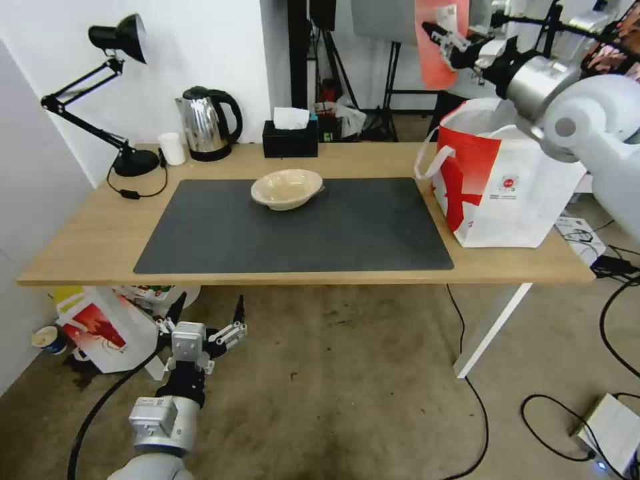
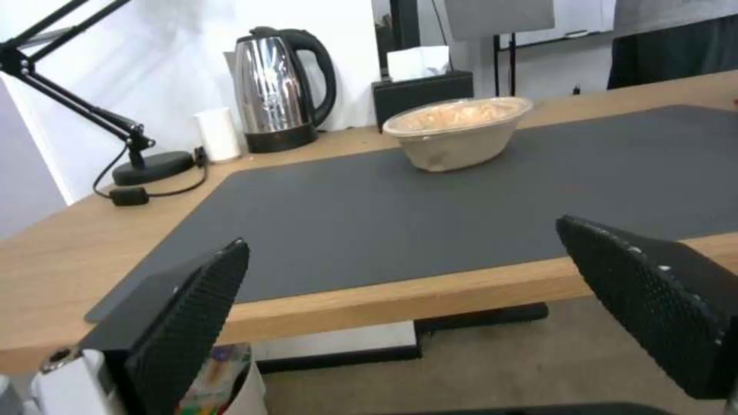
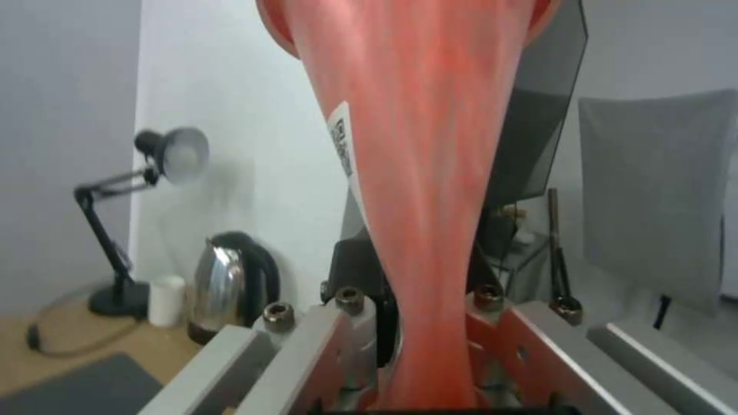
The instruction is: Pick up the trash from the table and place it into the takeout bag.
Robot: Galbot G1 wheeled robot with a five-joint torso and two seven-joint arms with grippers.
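Note:
My right gripper [image 1: 448, 37] is raised high at the back right, above the takeout bag [image 1: 507, 180], and is shut on the red drink cup [image 1: 435, 53]. In the right wrist view the cup [image 3: 415, 173] is squeezed between the gripper's [image 3: 419, 323] metal jaws. The red-and-white bag stands open on the right end of the table [image 1: 87, 240]. A beige bowl [image 1: 287, 188] sits at the back of the dark grey mat [image 1: 300, 227]. My left gripper [image 1: 207, 312] hangs open below the table's front edge at the left. In the left wrist view its black fingers [image 2: 192, 311] frame the bowl [image 2: 458, 135].
Along the table's back edge stand a black desk lamp [image 1: 113, 93], a small white cup [image 1: 173, 148], a steel kettle [image 1: 207, 123] and a black tissue box [image 1: 290, 139]. A red-and-white carton [image 1: 107, 330] sits on the floor under the left end. Cables [image 1: 613, 320] trail at the right.

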